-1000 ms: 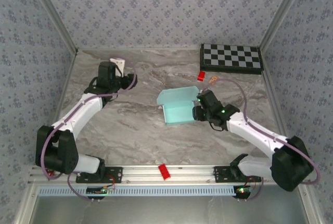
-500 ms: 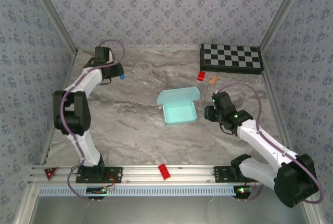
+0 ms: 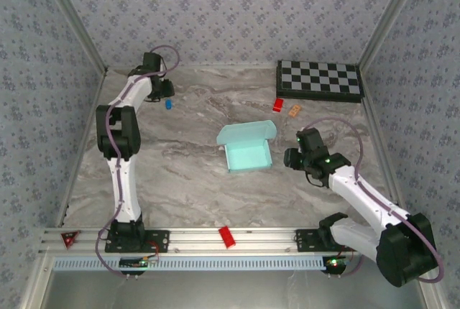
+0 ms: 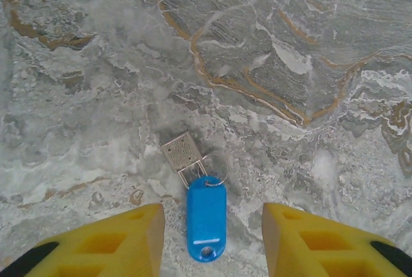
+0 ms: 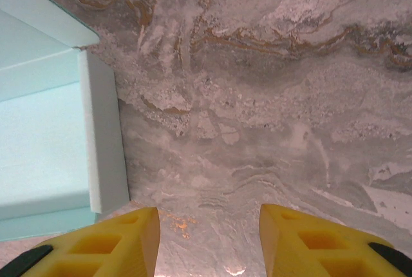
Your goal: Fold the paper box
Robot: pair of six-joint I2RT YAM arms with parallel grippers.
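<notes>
Checker: paper box (image 3: pixel 248 149), where is it?

Tagger: Mid-table, a bit right of centre, flat on the marble table (image 3: pixel 187 180). Tray walls are up. The lid flap stands open along the far edge, so the inside is exposed.

Checker: Right gripper (image 3: pixel 290 157)?

Tagger: Just beside the box's right wall, apart from it. The wrist view has that wall off to the left of the fingers, no contact. Jaws moderately parted, bare marble between them, holding nothing.

Checker: Why is it there?

Tagger: My read is that it's staged at the side wall, low and close, ready to brace the tray or reach for the lid. That's a guess from the pose.

Checker: Left gripper (image 3: pixel 161 95)?

Tagger: Far back-left corner, well apart from the box, pointing down. A blue key tag (image 4: pixel 206 218) lies on the marble between its fingers, with a small metal piece on its ring. There's a gap on both sides. Jaws are parted and not gripping it.

Checker: Why is it over a key tag?

Tagger: Cannot tell. It has nothing to do with folding. It may just be out of the right arm's way.

Checker: Clutter?

Tagger: Checkerboard (image 3: pixel 320 80) at far right, red block (image 3: pixel 278 104) near it. Both are well clear of the box.

Checker: Progress?

Tagger: Looks late. The tray is formed and the lid is not yet closed.
</notes>
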